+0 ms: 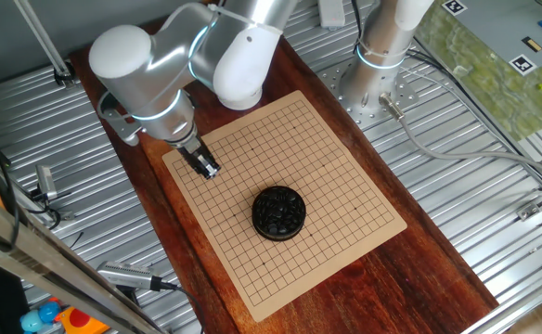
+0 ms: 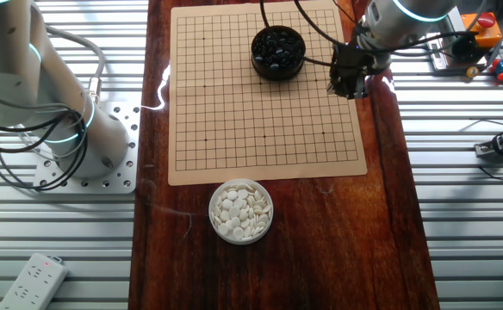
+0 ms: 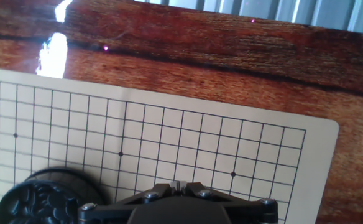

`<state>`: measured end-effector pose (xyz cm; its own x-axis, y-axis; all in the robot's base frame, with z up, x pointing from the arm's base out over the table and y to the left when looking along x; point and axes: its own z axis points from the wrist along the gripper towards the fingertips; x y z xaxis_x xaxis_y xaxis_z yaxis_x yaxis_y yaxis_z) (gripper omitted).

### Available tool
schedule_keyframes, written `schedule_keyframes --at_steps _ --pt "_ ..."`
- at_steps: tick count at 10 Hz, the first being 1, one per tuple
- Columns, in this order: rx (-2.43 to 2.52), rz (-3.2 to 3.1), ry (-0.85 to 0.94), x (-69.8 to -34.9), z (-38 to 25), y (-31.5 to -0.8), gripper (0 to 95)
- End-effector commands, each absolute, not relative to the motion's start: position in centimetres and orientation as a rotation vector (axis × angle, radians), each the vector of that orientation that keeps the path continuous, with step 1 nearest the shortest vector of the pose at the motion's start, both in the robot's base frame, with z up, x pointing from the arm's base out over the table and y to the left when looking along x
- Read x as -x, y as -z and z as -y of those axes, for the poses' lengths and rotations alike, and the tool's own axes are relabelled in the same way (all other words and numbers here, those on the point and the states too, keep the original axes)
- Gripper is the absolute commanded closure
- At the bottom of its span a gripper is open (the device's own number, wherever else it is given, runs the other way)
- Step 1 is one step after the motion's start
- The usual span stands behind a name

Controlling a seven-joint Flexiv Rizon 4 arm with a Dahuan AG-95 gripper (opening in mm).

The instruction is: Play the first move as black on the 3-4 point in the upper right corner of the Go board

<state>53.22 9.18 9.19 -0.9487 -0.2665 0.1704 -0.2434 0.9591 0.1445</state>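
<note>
The tan Go board (image 1: 331, 162) lies on a dark wooden table and has no stones on it. A round black bowl (image 1: 278, 212) full of glossy black stones stands on the board; it also shows in the other fixed view (image 2: 277, 52) and at the lower left of the hand view (image 3: 41, 199). My gripper (image 1: 211, 171) hangs low over the board's edge zone near a corner (image 2: 348, 90), away from the bowl. In the hand view the gripper (image 3: 179, 184) has its jaws almost together, with only a thin dark sliver between them, which looks like a black stone held edge-on.
A white bowl (image 2: 241, 211) of white stones sits on the wood just off the board's near edge. The arm's base (image 2: 88, 146) is bolted at the left. A power strip (image 2: 32, 280) and cables lie on the ribbed metal around the table.
</note>
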Motion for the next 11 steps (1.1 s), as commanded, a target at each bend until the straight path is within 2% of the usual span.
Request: schedule_keyframes --at_steps 1,11 --pt "-0.570 2.887 0.161 -53.36 -9.20 -9.17 95.0" --pt "-0.629 2.872 0.179 -53.36 -9.20 -9.17 95.0"
